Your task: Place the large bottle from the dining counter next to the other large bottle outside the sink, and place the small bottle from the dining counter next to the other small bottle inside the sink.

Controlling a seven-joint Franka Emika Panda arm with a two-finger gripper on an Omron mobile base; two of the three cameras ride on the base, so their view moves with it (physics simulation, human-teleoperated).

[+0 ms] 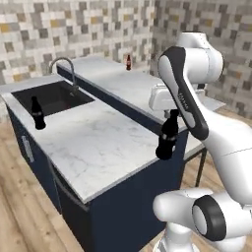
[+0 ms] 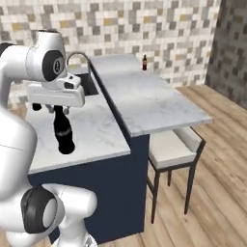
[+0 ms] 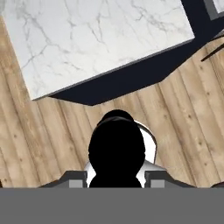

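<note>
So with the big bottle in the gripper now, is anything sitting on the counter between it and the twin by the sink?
Nothing visible. The large bottle hangs in the gripper at the counter's near edge; bare marble runs to the other large bottle beside the sink.

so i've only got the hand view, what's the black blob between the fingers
Observer: It's the large bottle, upright, with the gripper closed on its neck.
Operator: where's its twin, i just see marble and floor
Observer: The other large bottle stands on the lower counter, at the near left corner of the sink, far to the left of the held one.
Operator: and the small one
Observer: The small bottle stands at the far end of the dining counter, near the tiled wall.
</note>
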